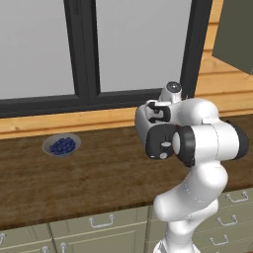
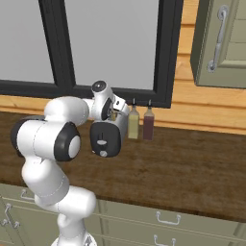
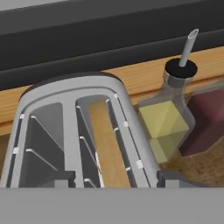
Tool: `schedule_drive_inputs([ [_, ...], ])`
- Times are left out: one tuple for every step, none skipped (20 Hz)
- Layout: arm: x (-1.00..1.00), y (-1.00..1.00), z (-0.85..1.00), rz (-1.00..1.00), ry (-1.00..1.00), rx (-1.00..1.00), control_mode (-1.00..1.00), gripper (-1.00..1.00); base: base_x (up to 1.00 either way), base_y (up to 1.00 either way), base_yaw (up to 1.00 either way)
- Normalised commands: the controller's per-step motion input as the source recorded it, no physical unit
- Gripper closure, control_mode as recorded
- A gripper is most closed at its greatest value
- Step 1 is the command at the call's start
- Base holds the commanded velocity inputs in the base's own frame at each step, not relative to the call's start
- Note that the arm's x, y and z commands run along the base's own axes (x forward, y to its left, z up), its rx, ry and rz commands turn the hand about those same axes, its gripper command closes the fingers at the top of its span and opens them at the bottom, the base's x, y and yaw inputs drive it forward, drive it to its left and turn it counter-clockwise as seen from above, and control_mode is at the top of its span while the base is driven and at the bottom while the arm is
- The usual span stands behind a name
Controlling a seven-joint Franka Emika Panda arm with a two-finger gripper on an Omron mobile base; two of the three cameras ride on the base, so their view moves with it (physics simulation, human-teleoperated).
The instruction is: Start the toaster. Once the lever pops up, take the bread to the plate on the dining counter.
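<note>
Item: your white Franka Panda arm with dark joints (image 1: 197,148). It rises from the base at 5 o'clock in the left base view and at 7 o'clock in the right base view, folds at a bulky elbow, and reaches forward. Your two-finger gripper with small dark tips (image 3: 116,179) sits at 6 o'clock in the hand view, tips set apart, one at each side.

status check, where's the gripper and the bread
Gripper over toaster, fingertips straddling the occupied slot. Bread seated in slot, not gripped. Oil bottle close beside toaster.
</note>
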Motion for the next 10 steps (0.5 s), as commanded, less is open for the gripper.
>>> schedule_drive_inputs([
  [0.0,-0.02,-0.45,0.0,0.0,-0.01,-1.0,1.0,0.0,0.0,0.0],
  [0.0,-0.05,-0.38,0.0,0.0,0.0,-1.0,1.0,0.0,0.0,0.0],
  [0.0,-0.08,-0.28,0.0,0.0,0.0,-1.0,1.0,0.0,0.0,0.0],
  [-0.01,-0.09,-0.2,0.0,0.0,0.0,-1.0,1.0,0.0,0.0,0.0],
  [-0.01,-0.09,-0.16,0.0,0.0,0.0,-1.0,1.0,0.0,0.0,0.0],
  [-0.06,-0.07,-0.06,0.0,0.0,0.0,-1.0,1.0,0.0,0.0,0.0],
  [-0.04,-0.06,-0.01,0.0,0.0,0.02,-1.0,1.0,0.0,0.0,0.0],
  [-0.04,-0.05,0.0,0.0,0.0,0.05,-1.0,1.0,0.0,0.0,0.0],
  [-0.09,-0.01,0.0,0.0,0.0,0.05,-1.0,1.0,0.0,0.0,0.0],
  [-0.1,0.0,0.0,0.0,0.0,0.06,-1.0,1.0,0.0,0.0,0.0],
])
